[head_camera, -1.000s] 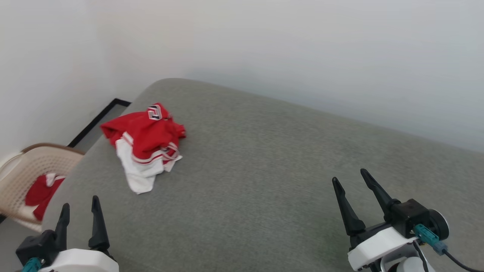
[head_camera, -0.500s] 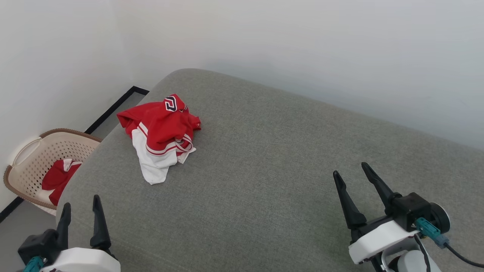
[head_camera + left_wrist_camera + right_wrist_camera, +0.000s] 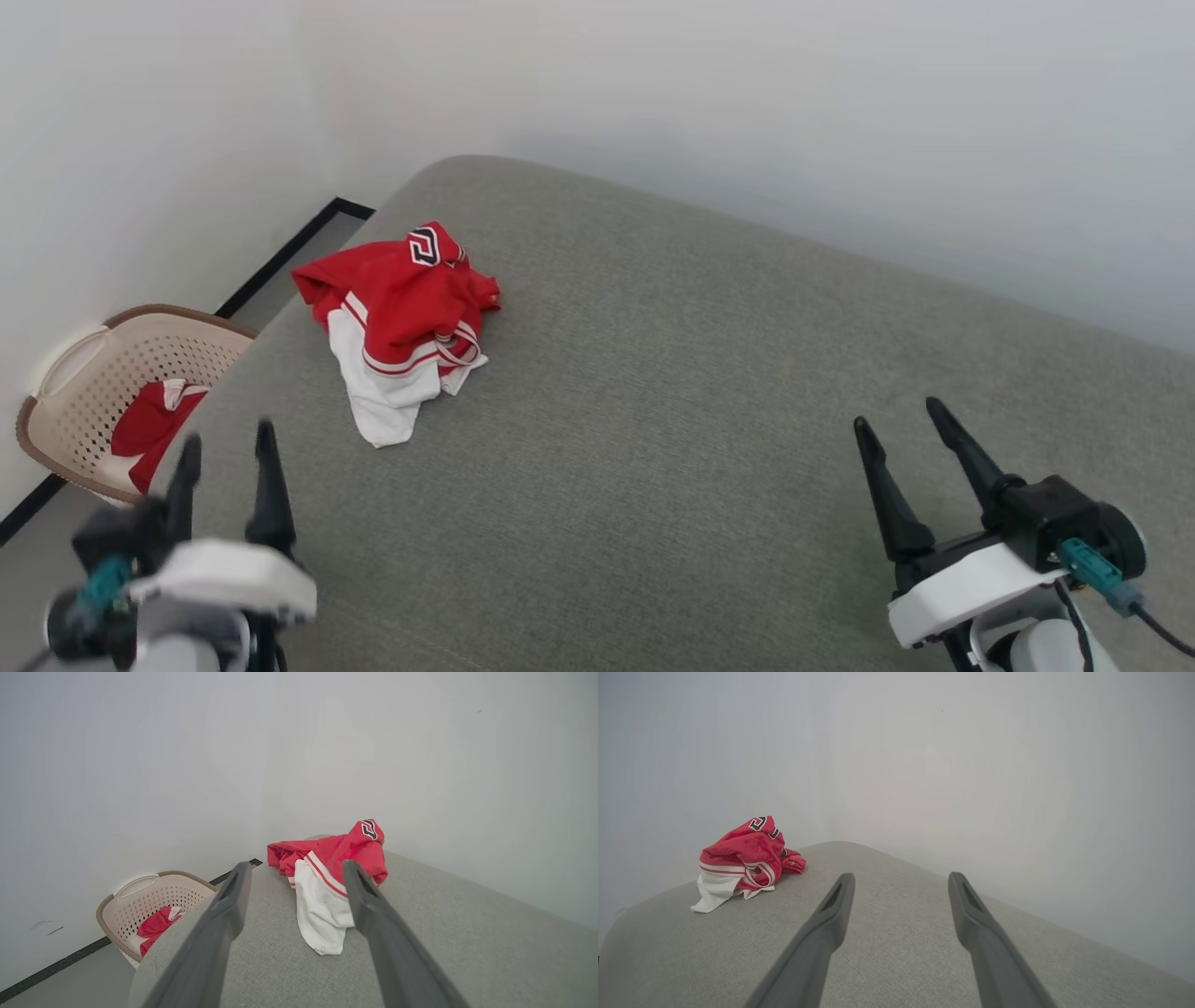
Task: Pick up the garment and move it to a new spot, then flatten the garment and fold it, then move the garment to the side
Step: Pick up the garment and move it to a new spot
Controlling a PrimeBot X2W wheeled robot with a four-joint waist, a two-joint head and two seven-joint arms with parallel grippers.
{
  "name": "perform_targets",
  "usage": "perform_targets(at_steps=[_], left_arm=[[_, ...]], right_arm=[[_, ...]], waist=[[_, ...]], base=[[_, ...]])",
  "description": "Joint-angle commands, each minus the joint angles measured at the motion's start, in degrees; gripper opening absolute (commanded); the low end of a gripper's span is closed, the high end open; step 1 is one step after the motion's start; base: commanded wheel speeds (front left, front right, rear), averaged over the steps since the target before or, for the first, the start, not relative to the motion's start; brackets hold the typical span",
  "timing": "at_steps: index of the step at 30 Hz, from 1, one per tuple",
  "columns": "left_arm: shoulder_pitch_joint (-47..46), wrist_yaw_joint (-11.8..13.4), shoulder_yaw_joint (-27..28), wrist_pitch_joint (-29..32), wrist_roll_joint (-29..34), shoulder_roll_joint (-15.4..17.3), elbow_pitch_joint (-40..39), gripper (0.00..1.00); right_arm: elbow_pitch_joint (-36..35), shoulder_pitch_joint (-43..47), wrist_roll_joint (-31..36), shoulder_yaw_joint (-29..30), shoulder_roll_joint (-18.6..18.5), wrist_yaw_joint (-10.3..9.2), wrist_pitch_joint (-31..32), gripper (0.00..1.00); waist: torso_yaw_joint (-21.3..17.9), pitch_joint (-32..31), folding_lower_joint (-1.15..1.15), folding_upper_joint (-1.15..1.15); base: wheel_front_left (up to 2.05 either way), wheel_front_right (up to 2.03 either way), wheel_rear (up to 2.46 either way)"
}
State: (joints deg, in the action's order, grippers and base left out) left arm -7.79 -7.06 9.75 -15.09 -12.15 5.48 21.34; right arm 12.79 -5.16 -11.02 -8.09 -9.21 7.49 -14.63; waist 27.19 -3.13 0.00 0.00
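Lying crumpled at the far left of the grey fabric-covered bench (image 3: pixel 653 420), the red soft garment with white lining (image 3: pixel 397 317) is resting well apart from the left claw (image 3: pixel 229 439) and right claw (image 3: pixel 896 414), both spread.

My left end effector (image 3: pixel 229 439) is held well above the bench with its fingers (image 3: pixel 271 495) spread apart, gripping nothing. My right end effector (image 3: pixel 896 415) is likewise spread wide and empty.

garment (image 3: pixel 397 322) on cushion (image 3: pixel 672 420), basket (image 3: pixel 93 401) left
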Motion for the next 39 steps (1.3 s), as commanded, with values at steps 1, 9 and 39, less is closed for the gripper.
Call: perform_targets(at_steps=[1, 9, 39], left_arm=[[-1.9, -0.2, -0.3, 0.2, 0.3, 0.4, 0.7, 1.0], [-13.7, -0.3, -3.1, 1.9, -1.1, 4.7, 8.7, 1.0], [-41.5, 7.1, -6.3, 24.7, -10.3, 12.1, 52.6, 1.0]], right_arm=[[-0.5, 0.2, 0.4, 0.2, -0.4, 0.01, 0.1, 1.0], [-4.7, -1.5, 0.6, -0.2, -2.7, 0.01, 2.9, 1.0], [-19.8, -8.8, -1.3, -2.5, -10.5, 0.01, 12.5, 1.0]], waist=[[-0.6, 0.6, 0.0, 0.0], [-5.2, 5.7, 0.0, 0.0], [-15.3, 23.1, 0.0, 0.0]], base=[[0.0, 0.0, 0.0], [0.0, 0.0, 0.0], [0.0, 0.0, 0.0]])
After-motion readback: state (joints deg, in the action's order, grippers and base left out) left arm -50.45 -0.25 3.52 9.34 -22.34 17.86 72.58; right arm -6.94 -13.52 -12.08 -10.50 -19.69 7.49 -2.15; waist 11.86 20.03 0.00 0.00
